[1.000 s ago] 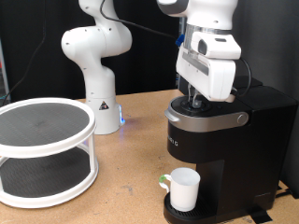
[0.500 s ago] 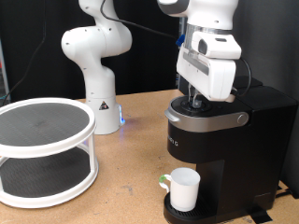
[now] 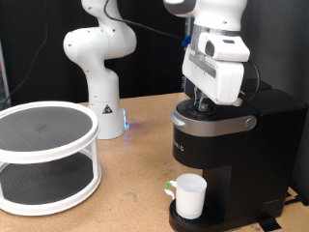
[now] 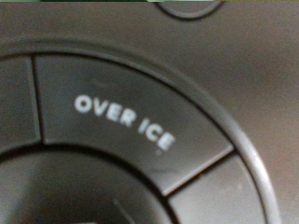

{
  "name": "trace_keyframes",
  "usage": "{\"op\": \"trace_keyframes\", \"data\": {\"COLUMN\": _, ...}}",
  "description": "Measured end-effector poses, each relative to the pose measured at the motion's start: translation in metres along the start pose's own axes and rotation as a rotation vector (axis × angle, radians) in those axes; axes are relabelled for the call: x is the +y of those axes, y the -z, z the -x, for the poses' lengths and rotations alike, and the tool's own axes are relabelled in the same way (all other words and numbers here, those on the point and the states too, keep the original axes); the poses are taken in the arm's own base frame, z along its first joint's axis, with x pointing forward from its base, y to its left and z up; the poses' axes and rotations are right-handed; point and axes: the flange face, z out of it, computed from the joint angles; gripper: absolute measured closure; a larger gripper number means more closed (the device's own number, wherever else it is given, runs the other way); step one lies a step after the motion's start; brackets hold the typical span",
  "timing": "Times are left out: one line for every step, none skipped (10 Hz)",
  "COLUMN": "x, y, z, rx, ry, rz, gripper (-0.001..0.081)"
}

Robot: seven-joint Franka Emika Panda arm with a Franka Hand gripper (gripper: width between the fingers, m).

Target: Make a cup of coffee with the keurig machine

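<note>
The black keurig machine point(image 3: 237, 155) stands at the exterior view's right with its lid down. The white cup point(image 3: 189, 196) sits on the drip tray under its spout, handle towards the exterior view's left. My gripper point(image 3: 202, 103) points straight down onto the top of the lid; its fingertips are light grey and visible below the white hand. In the wrist view the machine's top button panel fills the picture very close up, with the button marked OVER ICE point(image 4: 121, 121) in the middle. No fingers show in that view.
A white two-tier round stand point(image 3: 43, 155) with dark mesh shelves sits at the exterior view's left. A second white robot base point(image 3: 99, 68) stands behind it on the wooden table point(image 3: 135, 184). Black curtain behind.
</note>
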Motion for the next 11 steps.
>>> {"op": "trace_keyframes", "data": {"x": 0.0, "y": 0.0, "z": 0.0, "rx": -0.007, "ry": 0.003, "rz": 0.007, "gripper": 0.0802}}
{"op": "trace_keyframes", "data": {"x": 0.0, "y": 0.0, "z": 0.0, "rx": -0.014, "ry": 0.002, "rz": 0.016, "gripper": 0.0802}}
{"op": "trace_keyframes", "data": {"x": -0.001, "y": 0.0, "z": 0.0, "rx": -0.019, "ry": 0.003, "rz": 0.023, "gripper": 0.0802}}
{"op": "trace_keyframes", "data": {"x": -0.001, "y": 0.0, "z": 0.0, "rx": -0.02, "ry": 0.004, "rz": 0.025, "gripper": 0.0802}}
{"op": "trace_keyframes", "data": {"x": -0.001, "y": 0.0, "z": 0.0, "rx": -0.019, "ry": 0.003, "rz": 0.023, "gripper": 0.0802}}
{"op": "trace_keyframes", "data": {"x": -0.001, "y": 0.0, "z": 0.0, "rx": -0.002, "ry": -0.004, "rz": 0.012, "gripper": 0.0802}}
{"op": "trace_keyframes", "data": {"x": 0.002, "y": 0.0, "z": 0.002, "rx": 0.022, "ry": -0.008, "rz": -0.016, "gripper": 0.0802}}
{"op": "trace_keyframes", "data": {"x": 0.005, "y": -0.001, "z": 0.006, "rx": 0.063, "ry": -0.005, "rz": -0.056, "gripper": 0.0802}}
{"op": "trace_keyframes", "data": {"x": 0.009, "y": -0.001, "z": 0.012, "rx": 0.112, "ry": 0.005, "rz": -0.1, "gripper": 0.0802}}
{"op": "trace_keyframes", "data": {"x": 0.012, "y": -0.002, "z": 0.018, "rx": 0.156, "ry": 0.015, "rz": -0.138, "gripper": 0.0802}}
{"op": "trace_keyframes", "data": {"x": 0.014, "y": -0.003, "z": 0.025, "rx": 0.189, "ry": 0.024, "rz": -0.171, "gripper": 0.0802}}
